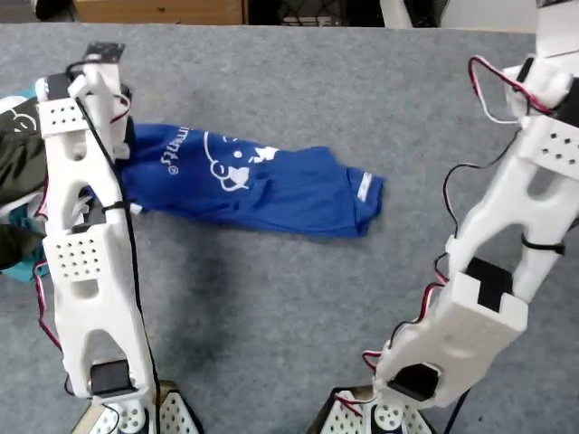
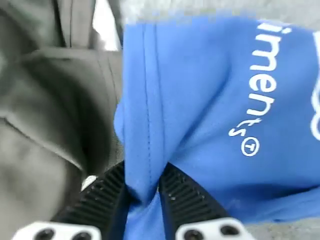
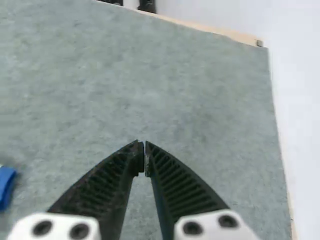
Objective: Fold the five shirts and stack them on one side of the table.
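Observation:
A blue shirt (image 1: pixel 262 185) with white print lies bunched lengthwise across the middle of the grey table (image 1: pixel 298 298). My left gripper (image 2: pixel 145 192) is shut on a hemmed edge of the blue shirt (image 2: pixel 210 110) at its left end, next to a dark olive shirt (image 2: pixel 45 110). In the high view the left arm (image 1: pixel 86 208) stands over that end. My right gripper (image 3: pixel 144 157) hangs shut and empty above bare table at the far right, and a blue corner of the blue shirt (image 3: pixel 5 182) shows well away from it.
A pile of dark and teal clothes (image 1: pixel 18 172) sits at the table's left edge. The table's far edge (image 3: pixel 200 27) and right edge (image 3: pixel 280 145) border a pale floor. The right arm (image 1: pixel 507 226) stands over the right side.

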`<move>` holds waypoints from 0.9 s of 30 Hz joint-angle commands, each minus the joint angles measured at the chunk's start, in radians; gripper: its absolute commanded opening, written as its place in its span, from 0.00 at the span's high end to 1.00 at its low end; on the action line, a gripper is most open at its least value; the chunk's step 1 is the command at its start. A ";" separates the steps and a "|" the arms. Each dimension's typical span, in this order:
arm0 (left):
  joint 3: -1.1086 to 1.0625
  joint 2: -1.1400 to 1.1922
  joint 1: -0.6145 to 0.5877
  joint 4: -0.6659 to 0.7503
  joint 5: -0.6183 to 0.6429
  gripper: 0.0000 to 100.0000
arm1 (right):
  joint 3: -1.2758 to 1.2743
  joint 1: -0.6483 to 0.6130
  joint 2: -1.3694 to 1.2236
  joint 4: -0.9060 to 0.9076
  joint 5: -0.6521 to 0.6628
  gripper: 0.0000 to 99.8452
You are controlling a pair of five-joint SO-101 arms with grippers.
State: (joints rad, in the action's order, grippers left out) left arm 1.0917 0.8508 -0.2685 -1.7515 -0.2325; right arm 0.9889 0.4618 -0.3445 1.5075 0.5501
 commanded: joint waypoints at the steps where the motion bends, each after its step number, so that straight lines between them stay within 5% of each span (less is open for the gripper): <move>1: -0.016 -0.117 0.088 -0.009 0.041 0.97 | 0.036 0.046 0.054 -0.037 -0.002 0.99; 15: -0.084 -0.186 0.611 0.003 0.192 0.97 | 0.035 0.077 0.053 -0.038 0.054 0.99; 27: -0.125 -0.133 0.831 0.310 0.463 0.97 | 0.044 0.078 0.024 -0.040 0.054 0.99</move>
State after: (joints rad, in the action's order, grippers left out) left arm 0.9643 0.7327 0.5386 -1.5182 0.1726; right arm 0.9950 0.5278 -0.3445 1.4860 0.5961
